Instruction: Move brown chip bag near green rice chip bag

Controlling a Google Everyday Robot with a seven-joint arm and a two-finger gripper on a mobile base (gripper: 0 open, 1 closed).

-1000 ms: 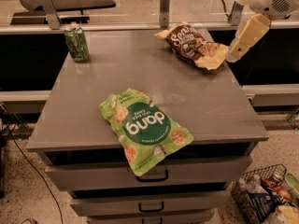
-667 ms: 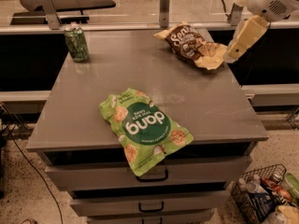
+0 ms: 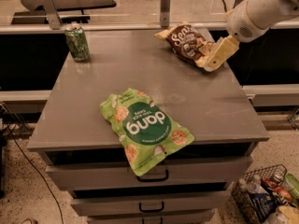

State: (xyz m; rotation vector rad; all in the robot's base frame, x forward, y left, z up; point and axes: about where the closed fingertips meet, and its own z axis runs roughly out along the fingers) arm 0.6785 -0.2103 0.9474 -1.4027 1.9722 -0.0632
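The brown chip bag lies crinkled at the far right of the grey cabinet top, its white lettering facing up. The green rice chip bag lies flat near the front edge, its lower end hanging over the drawer front. My gripper, tan under a white arm, reaches in from the upper right and sits at the brown bag's right end, still several centimetres above it. The two bags lie well apart.
A green soda can stands at the far left corner. Drawers run below the front edge. A wire basket of items sits on the floor at lower right. A rail with posts runs behind the top.
My gripper has moved left and down, from beside the cabinet's right edge to above the brown bag's right end. The bags and can have not moved.
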